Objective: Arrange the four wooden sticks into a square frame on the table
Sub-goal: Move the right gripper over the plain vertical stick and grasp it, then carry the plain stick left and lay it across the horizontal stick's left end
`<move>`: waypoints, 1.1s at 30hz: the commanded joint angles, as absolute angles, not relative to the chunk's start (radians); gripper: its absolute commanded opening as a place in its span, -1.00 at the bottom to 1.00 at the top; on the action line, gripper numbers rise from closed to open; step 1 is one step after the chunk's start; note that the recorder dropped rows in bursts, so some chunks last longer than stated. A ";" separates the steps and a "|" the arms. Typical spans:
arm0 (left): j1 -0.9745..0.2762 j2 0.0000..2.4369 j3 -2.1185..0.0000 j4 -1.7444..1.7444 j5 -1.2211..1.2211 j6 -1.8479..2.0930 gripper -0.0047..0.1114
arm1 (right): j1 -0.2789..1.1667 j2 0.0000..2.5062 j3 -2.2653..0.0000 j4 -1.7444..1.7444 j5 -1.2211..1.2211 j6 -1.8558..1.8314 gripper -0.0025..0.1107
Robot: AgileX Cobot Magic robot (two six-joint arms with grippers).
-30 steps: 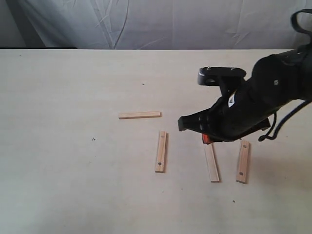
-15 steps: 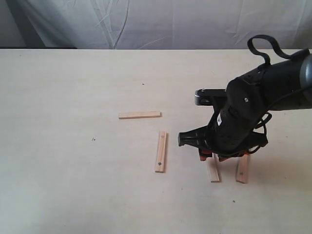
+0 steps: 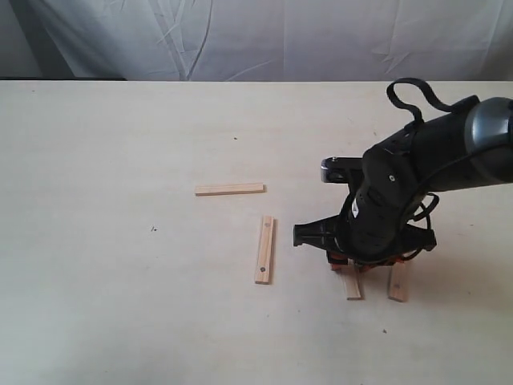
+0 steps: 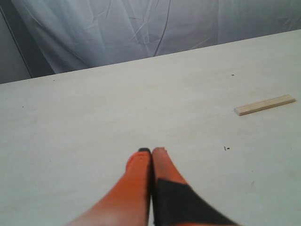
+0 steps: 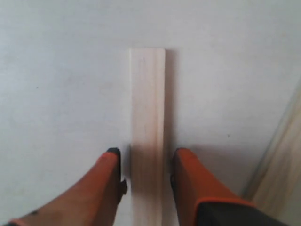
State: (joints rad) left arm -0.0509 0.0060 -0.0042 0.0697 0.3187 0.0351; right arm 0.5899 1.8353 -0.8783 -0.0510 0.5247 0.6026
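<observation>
Four pale wooden sticks lie apart on the cream table [image 3: 112, 144]; no square frame is formed. One plain stick [image 3: 229, 189] lies crosswise at the middle and also shows in the left wrist view [image 4: 265, 104]. A holed stick [image 3: 264, 249] lies lengthwise below it. My right gripper [image 3: 346, 263] is down over a plain stick [image 3: 353, 285]; the right wrist view shows that stick [image 5: 147, 117] between the orange fingers [image 5: 109, 179], with small gaps on both sides. The fourth stick [image 3: 396, 287] pokes out from under the arm [image 5: 277, 174]. My left gripper [image 4: 151, 151] is shut and holds nothing.
A wrinkled white cloth [image 3: 256, 36] hangs behind the table's far edge. A few tiny dark specks [image 3: 153, 229] dot the surface. The right arm's black body [image 3: 409, 192] covers the area right of the middle.
The right arm has swung down and lowered its gripper over the plain stick, hiding the upper parts of the two right-hand sticks. The sticks have not moved.
</observation>
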 commanded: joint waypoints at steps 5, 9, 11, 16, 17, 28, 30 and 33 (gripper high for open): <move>-0.050 0.000 0.000 0.073 0.313 0.029 -0.92 | 0.589 1.846 -0.884 -0.059 0.518 0.603 -0.97; -0.050 0.000 0.000 0.073 0.313 0.029 -0.92 | 0.589 1.818 -0.884 -0.059 0.522 0.603 -0.97; -0.050 0.000 0.000 0.073 0.313 0.029 -0.92 | 0.589 1.782 -0.884 -0.059 0.522 0.603 -0.97; -0.050 0.000 0.000 0.073 0.313 0.029 -0.92 | 0.592 1.710 -0.968 -0.054 0.575 0.603 -0.97; -0.050 0.000 0.000 0.073 0.313 0.029 -0.92 | 0.600 1.709 -1.000 -0.054 0.592 0.603 -0.97; -0.050 0.000 0.000 0.073 0.313 0.029 -0.92 | 0.790 2.052 -1.519 -0.038 0.778 0.601 -0.97; -0.050 0.000 0.000 0.073 0.313 0.029 -0.92 | 0.805 2.127 -1.602 -0.023 0.783 0.601 -0.97; -0.050 0.000 0.000 0.073 0.313 0.029 -0.92 | 0.817 2.198 -1.688 0.010 0.783 0.602 -0.97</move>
State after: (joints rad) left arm -0.0509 0.0060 -0.0042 0.0697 0.3187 0.0351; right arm 0.8108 2.1683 -1.6458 0.0000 0.7785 0.6023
